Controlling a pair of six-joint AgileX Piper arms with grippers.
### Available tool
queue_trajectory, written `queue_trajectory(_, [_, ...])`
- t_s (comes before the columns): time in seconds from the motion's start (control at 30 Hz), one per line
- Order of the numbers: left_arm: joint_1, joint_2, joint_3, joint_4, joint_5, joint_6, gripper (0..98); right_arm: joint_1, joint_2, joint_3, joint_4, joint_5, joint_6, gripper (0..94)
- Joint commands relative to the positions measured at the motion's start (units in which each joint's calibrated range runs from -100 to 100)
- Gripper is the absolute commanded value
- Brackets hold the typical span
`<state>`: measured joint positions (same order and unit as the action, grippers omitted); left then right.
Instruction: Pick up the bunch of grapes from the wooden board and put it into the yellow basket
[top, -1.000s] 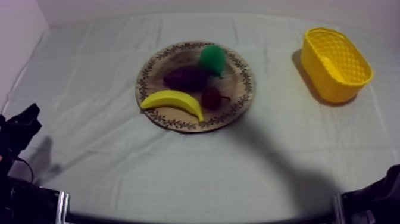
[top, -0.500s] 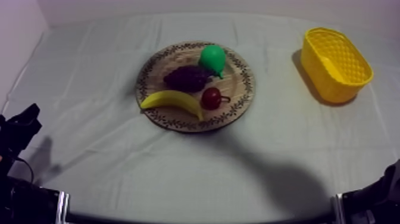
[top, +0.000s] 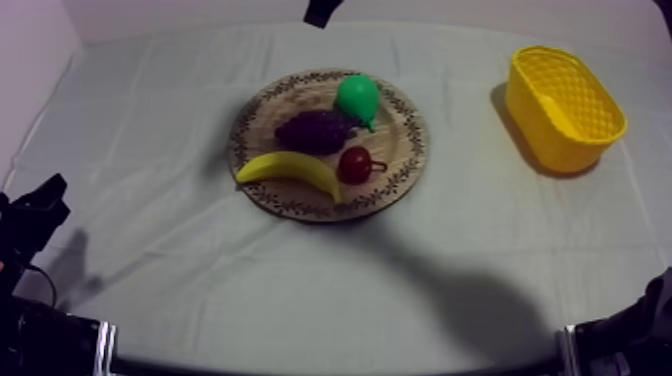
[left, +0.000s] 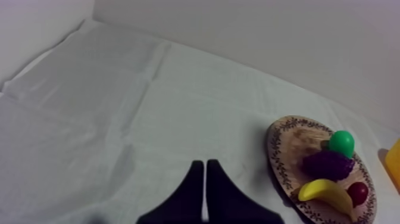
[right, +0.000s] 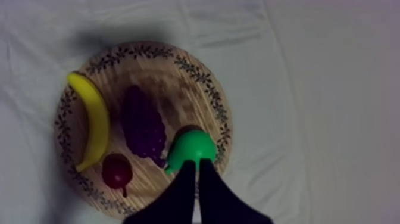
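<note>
The bunch of grapes (top: 312, 130) lies on the wooden board (top: 400, 172), between the pear (top: 357, 98) and the banana (top: 290, 170); the yellow basket (top: 565, 95) stands well apart at the desk's (top: 200, 290) far right; the left fingers (left: 191, 190) are pressed together over bare cloth left of the board; the right fingers (right: 184, 190) are pressed together above the pear.
</note>
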<state>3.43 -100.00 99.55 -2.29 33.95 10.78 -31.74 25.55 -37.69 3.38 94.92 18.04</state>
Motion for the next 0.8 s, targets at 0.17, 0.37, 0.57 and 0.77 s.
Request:
queue_trajectory(0.17, [0.0, 0.0, 0.0, 0.01, 0.0, 0.0, 0.0, -0.3, -0.2, 0.5, 0.0, -0.6, 7.0, 0.5])
queue_trajectory(0.37, [0.0, 0.0, 0.0, 0.01, 0.0, 0.0, 0.0, -0.4, -0.3, 2.5, -0.1, -1.8, 7.2, 0.5])
queue_trajectory(0.57, [0.0, 0.0, 0.0, 0.01, 0.0, 0.0, 0.0, -0.1, -0.6, 5.2, 0.2, -5.2, 5.5, 16.0])
queue_trajectory(0.77, [0.0, 0.0, 0.0, 0.01, 0.0, 0.0, 0.0, 0.4, -1.4, 8.6, 0.5, -6.8, 4.8, 61.7])
